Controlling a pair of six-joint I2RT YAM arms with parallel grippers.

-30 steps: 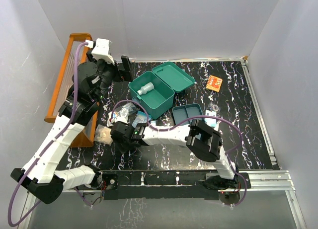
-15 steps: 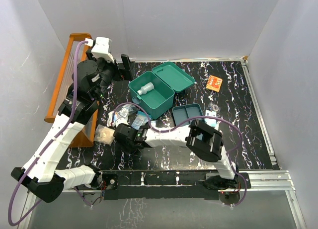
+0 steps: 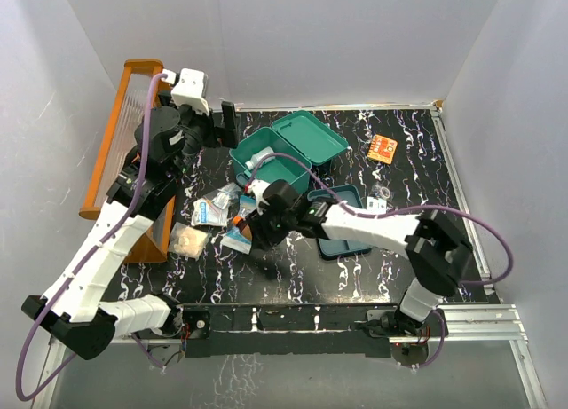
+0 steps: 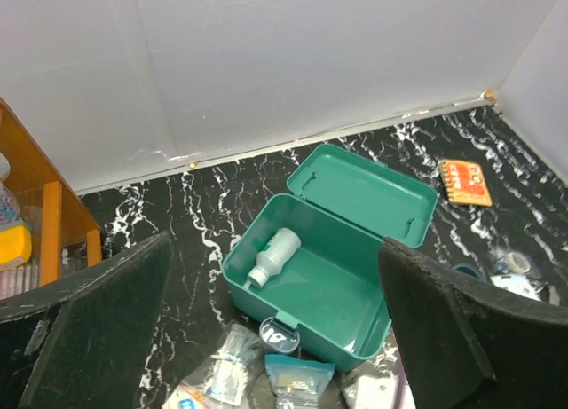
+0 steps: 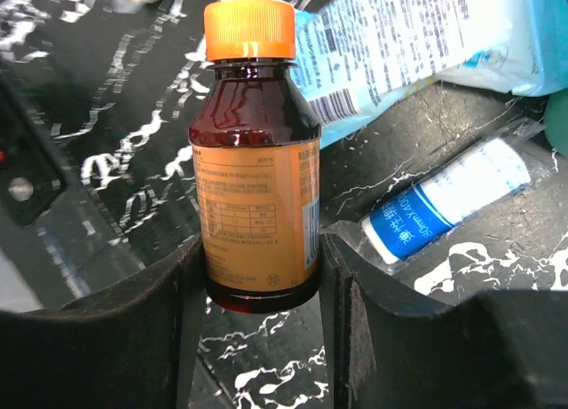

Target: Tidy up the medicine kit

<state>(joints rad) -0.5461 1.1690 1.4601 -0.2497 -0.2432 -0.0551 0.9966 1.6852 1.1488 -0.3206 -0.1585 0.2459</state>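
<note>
**Brown bottle point(image 5: 257, 178) gripped near open medicine kit point(image 3: 288, 171)**

The right fingers point(image 5: 133, 338) press on both sides of the brown bottle. Its orange cap points away from the wrist, above a scatter of packets near the middle of the black marbled counter point(image 3: 435, 174). Whether the bottle is clear of the counter cannot be told. Just beside it lie a blue-and-white sachet point(image 5: 390, 36) and a blue-labelled tube point(image 5: 444, 205) in clear wrap.

The medicine kit's teal box point(image 4: 328, 294) stands open toward the far edge of the counter, a little left of centre. Its lid point(image 3: 311, 136) is thrown back, and a white bottle point(image 4: 273, 254) lies inside at the far left end. The kit's shallow tray point(image 3: 348, 196) sits on the counter just nearer than the box and to its right, partly under the right arm.

The left fingers point(image 4: 98, 329) are spread wide and hold nothing, above the far left corner of the counter beside the orange rack point(image 3: 133, 98). A small orange packet point(image 3: 382, 148) lies alone toward the far right corner.
</note>
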